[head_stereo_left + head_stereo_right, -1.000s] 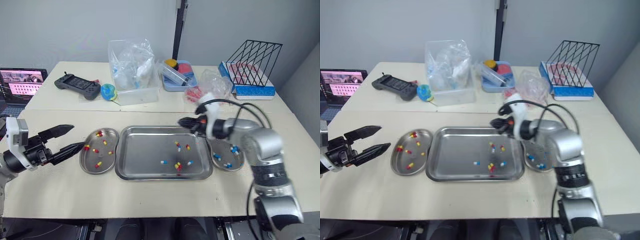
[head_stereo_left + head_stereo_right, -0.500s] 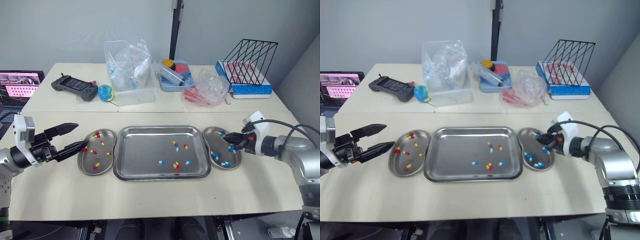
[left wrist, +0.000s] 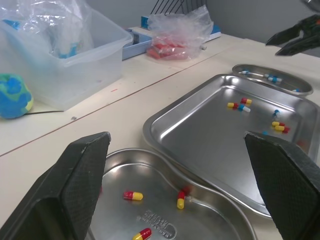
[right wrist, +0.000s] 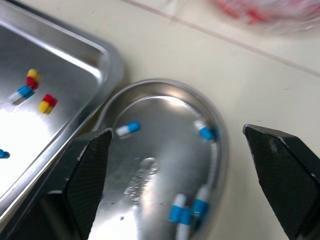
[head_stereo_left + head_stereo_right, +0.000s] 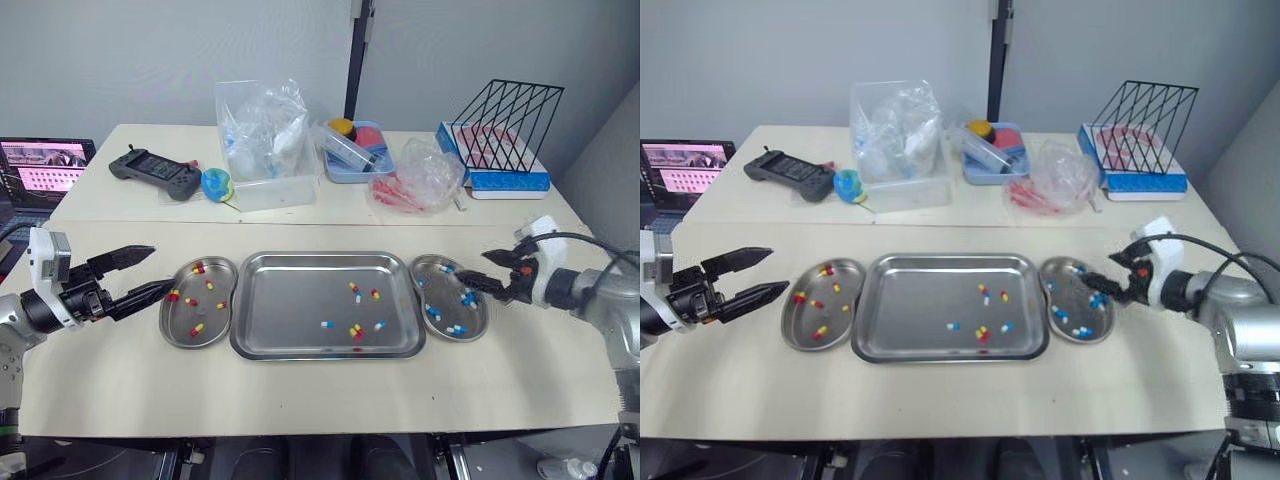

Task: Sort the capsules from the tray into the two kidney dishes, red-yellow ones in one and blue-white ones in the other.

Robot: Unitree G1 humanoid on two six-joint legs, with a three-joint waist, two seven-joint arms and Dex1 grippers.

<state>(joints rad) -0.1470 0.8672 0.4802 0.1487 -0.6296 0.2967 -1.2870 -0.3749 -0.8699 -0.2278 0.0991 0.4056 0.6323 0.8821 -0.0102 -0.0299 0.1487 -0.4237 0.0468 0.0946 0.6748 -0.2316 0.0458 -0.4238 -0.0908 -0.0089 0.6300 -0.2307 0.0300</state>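
A steel tray [image 5: 290, 300] lies mid-table with several capsules [image 5: 356, 330] of both colours in its right half. The left kidney dish [image 5: 213, 325] holds red-yellow capsules [image 3: 132, 195]. The right kidney dish [image 5: 448, 290] holds blue-white capsules [image 4: 184, 214]. My left gripper [image 5: 160, 268] hangs open just left of the left dish, with nothing between its fingers [image 3: 85, 170]. My right gripper [image 5: 475, 266] is open and empty, well above the right dish's outer edge.
Along the back stand a clear bin of plastic bags [image 5: 265, 150], a black controller [image 5: 155, 172], a blue-green ball [image 5: 217, 184], a blue box [image 5: 358, 150], a bag of red items [image 5: 420, 175] and a wire rack [image 5: 505, 125]. A laptop [image 5: 40, 170] sits far left.
My right gripper swung from over the tray's far right corner to the right dish and went from shut to open. The left arm stayed put. The camera shifted slightly.
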